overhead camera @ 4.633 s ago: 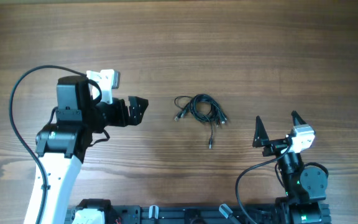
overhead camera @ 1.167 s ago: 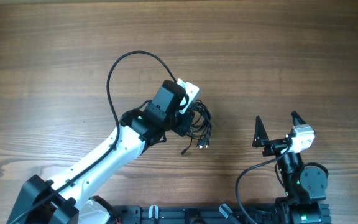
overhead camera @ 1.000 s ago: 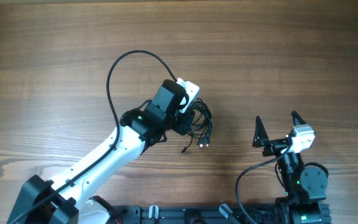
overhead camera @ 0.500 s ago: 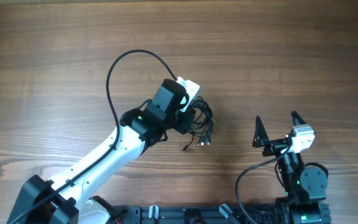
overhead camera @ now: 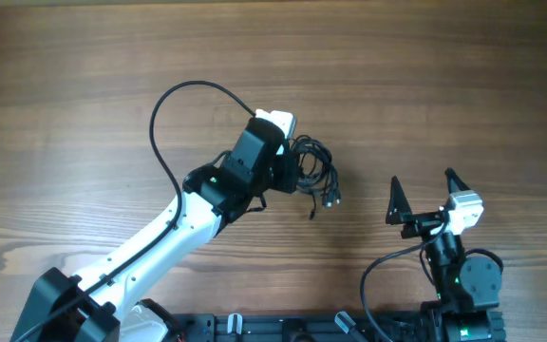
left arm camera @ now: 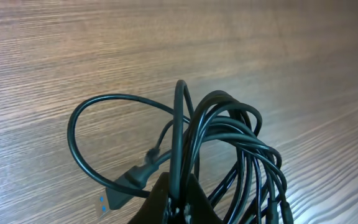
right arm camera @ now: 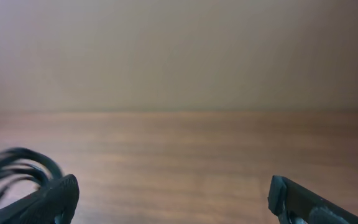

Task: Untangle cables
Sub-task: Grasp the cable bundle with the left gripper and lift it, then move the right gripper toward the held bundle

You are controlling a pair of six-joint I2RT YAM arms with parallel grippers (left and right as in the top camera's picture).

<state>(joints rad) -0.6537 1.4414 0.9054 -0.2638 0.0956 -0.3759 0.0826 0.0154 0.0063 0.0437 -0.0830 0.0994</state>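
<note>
cables (overhead camera: 313,171): small black tangle, mid-table (overhead camera: 444,76); loops fan right, away from my left arm
plug ends (overhead camera: 330,199): trail off the tangle's near-right side, toward my right arm
left gripper (overhead camera: 285,177): clamped tight on the tangle's left edge; wrist view shows several strands rising out of the closed jaws
right gripper (overhead camera: 422,179): jaws spread wide, nothing in them, well apart from the tangle, to its near-right
key relation: free ends point at the right gripper, so I'd say that arm reaches in left for them
lift: can't tell if the tangle is off the wood
</note>
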